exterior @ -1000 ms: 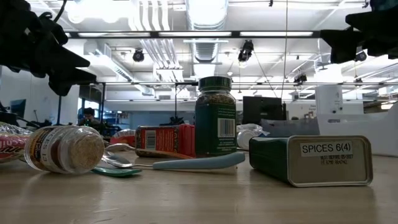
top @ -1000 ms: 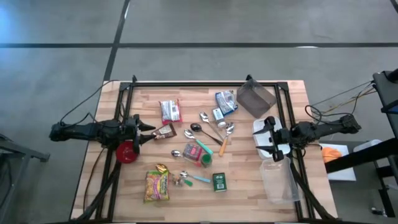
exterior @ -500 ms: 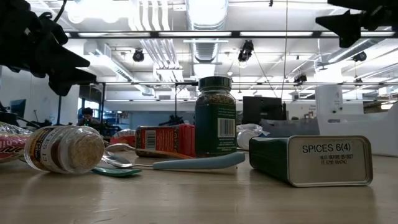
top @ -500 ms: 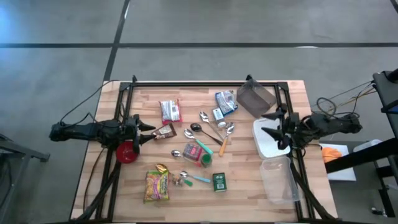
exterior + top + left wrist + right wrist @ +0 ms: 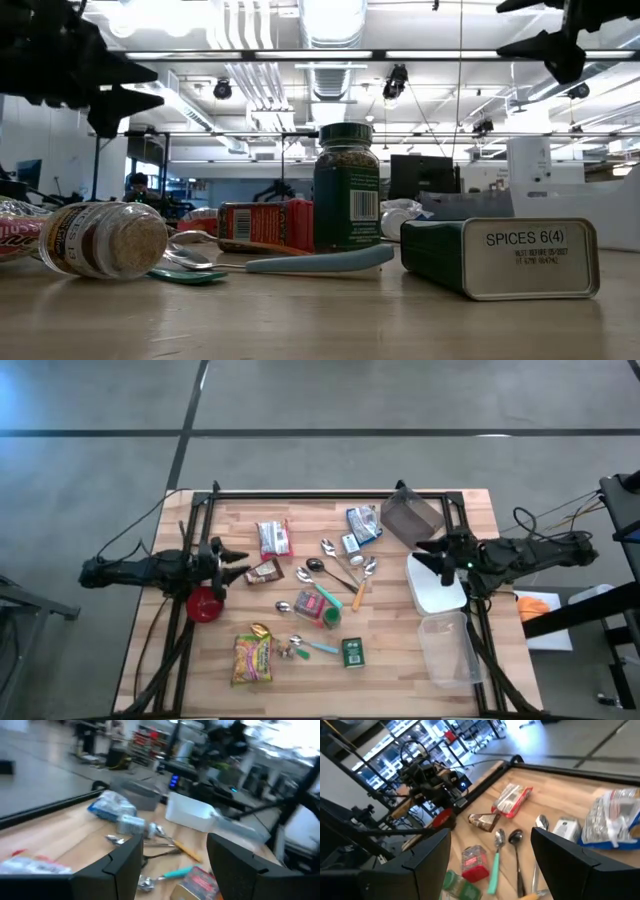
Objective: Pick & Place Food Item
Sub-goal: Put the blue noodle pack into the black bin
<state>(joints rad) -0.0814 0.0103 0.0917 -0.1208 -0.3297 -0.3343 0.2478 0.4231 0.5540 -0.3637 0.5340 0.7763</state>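
Risks: the food items lie crowded among spoons and spice jars, so a descent onto any packet could knock a neighbour or pinch two things at once; the snack packets' crinkled foil may slip from the fingers, in my judgement

Left gripper: at the surface's left edge, above the red bowl, fingers parted, holding nothing

Right gripper: raised at the right edge over the white tray, fingers parted, holding nothing

Task items, none yet taken: yellow snack packet near the front left; red-and-white packet toward the back; brown wrapper just beside the left gripper; blue-and-white bag toward the back right

Surface: pale wooden slats in a black frame, also bearing a green spice tin, a teal-handled spoon, a dark bin and a clear container

Room: grey floor with dark lines; ceiling strip lights and workstations behind
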